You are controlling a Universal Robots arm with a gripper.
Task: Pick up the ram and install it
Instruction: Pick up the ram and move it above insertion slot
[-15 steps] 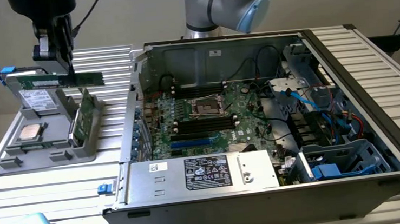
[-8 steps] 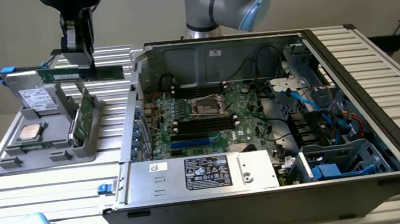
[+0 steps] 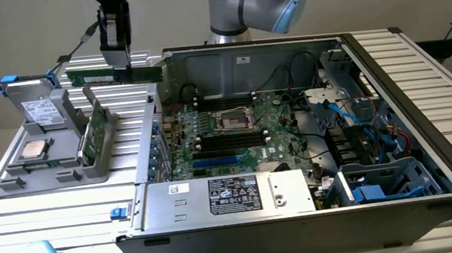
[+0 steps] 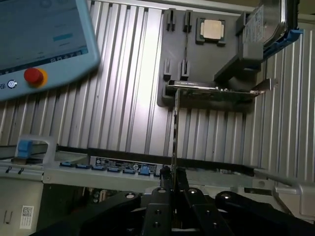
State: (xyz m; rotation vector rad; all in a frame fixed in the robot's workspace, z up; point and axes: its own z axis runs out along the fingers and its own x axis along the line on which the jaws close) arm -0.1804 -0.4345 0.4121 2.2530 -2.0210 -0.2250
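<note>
The arm (image 3: 258, 1) has rounded silver-grey joints with light-blue caps, and its black tool (image 4: 172, 173) has slim linked fingers (image 4: 158, 209) dotted with small round screws.

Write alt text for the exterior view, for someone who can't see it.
The gripper holds the ram level in the air at the exterior view's left, near the grey parts tray and the open computer case, whose motherboard lies exposed.

place: robotics lab | cues: aluminium bench (image 3: 53, 209), teach pendant (image 4: 44, 39), opened computer case (image 3: 220, 249)
</note>
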